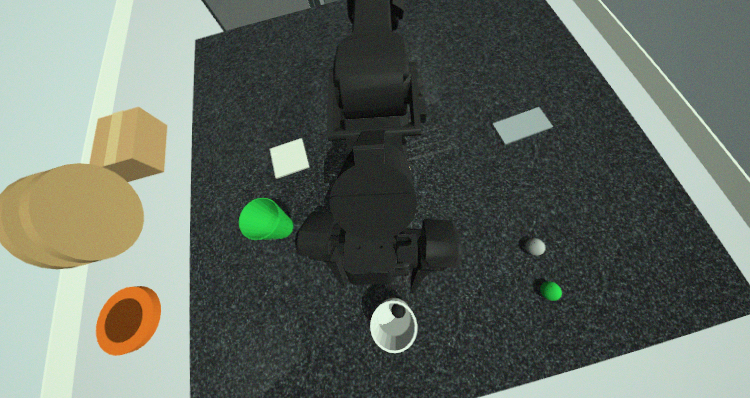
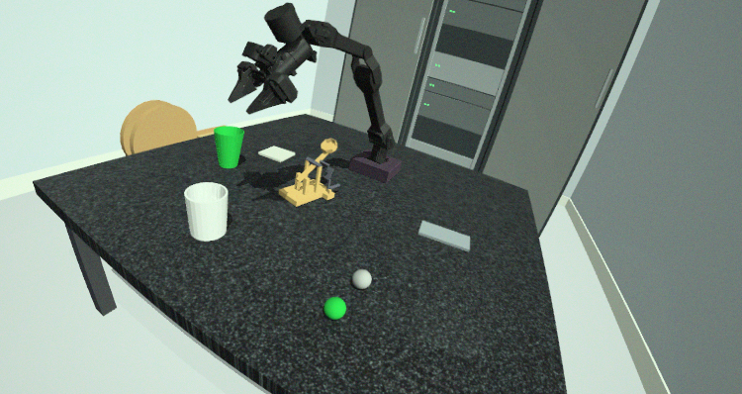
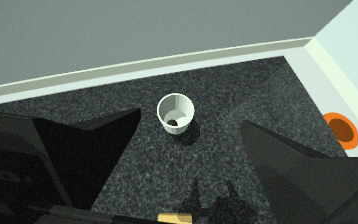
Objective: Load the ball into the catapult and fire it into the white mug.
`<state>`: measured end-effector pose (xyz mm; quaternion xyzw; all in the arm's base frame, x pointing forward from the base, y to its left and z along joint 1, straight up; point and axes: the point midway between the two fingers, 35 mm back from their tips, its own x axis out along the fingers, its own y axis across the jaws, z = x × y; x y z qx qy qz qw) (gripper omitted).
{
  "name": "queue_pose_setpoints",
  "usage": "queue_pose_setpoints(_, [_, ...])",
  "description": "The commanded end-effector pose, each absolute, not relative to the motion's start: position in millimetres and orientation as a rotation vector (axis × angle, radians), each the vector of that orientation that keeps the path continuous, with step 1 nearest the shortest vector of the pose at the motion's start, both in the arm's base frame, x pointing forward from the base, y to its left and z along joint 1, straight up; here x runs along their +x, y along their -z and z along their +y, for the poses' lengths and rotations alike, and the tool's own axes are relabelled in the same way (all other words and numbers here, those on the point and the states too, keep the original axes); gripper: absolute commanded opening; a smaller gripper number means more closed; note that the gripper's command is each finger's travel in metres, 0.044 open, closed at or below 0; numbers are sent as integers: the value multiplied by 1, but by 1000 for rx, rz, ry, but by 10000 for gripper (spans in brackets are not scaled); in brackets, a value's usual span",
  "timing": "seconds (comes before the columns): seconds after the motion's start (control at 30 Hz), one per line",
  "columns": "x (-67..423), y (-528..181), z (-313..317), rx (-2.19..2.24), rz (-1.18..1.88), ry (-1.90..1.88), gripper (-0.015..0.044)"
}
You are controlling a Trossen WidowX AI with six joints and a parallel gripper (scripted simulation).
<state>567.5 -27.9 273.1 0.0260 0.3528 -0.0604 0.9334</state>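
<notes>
With its fingers spread wide and empty, the arm hangs high above the catapult, while the white mug, a dark ball already inside, stands on the counter beyond the catapult's front.
</notes>
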Motion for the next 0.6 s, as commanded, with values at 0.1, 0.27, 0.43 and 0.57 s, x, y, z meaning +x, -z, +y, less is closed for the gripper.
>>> queue_pose_setpoints(0.1, [567, -273, -28, 53, 722, 124, 440])
queue_pose_setpoints(0.27, [567, -273, -28, 53, 722, 124, 440])
queue_pose_setpoints(0.43, [567, -273, -28, 53, 722, 124, 440])
queue_pose_setpoints(0.57, [567, -273, -28, 53, 722, 124, 440])
